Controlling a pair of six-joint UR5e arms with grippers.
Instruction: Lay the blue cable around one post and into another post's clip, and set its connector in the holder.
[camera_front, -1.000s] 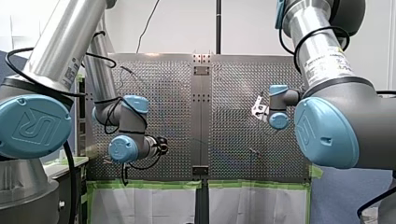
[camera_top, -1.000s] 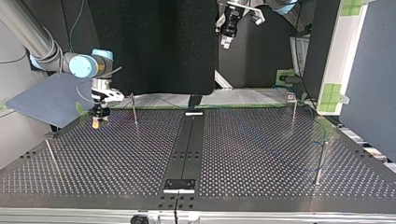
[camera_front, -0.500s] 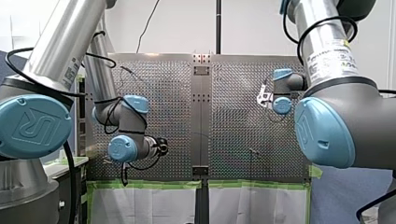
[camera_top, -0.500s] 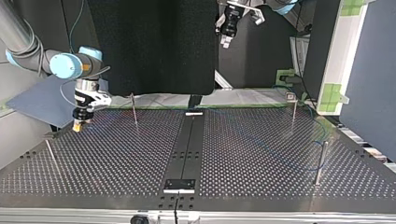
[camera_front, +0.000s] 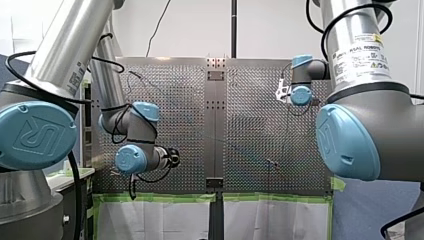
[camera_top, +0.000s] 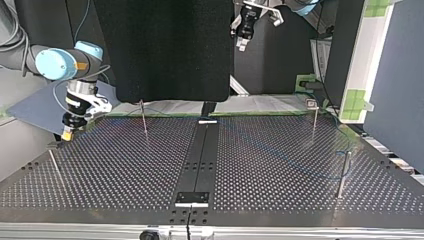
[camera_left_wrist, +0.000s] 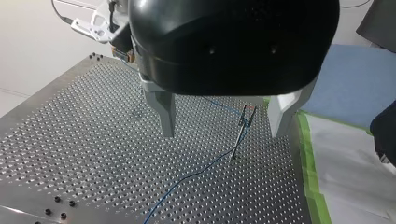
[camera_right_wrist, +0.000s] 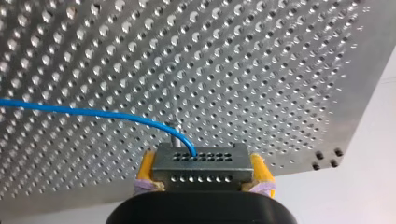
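Observation:
My right gripper (camera_right_wrist: 201, 184) is shut with its yellow pads on a grey connector (camera_right_wrist: 201, 163) that has rows of small holes. The blue cable (camera_right_wrist: 93, 114) leaves the connector and runs sideways over the perforated plate. In the top view my right gripper (camera_top: 67, 132) hangs low over the plate's left edge. My left gripper (camera_left_wrist: 222, 126) is open and holds nothing; it sits high above the plate (camera_top: 241, 42). Below and ahead of it stands a thin post with a clip (camera_left_wrist: 243, 130), and the blue cable (camera_left_wrist: 196, 172) passes through that post.
Thin posts stand on the plate in the top view: one at the back left (camera_top: 143, 117), one at the back right (camera_top: 314, 120), one at the right (camera_top: 342, 172), one at the near left (camera_top: 55, 165). A black strip (camera_top: 200, 160) runs down the middle.
My right gripper has carried the connector toward the top view's left, out to the plate's edge; in the front view it moved up. My left arm has stayed put.

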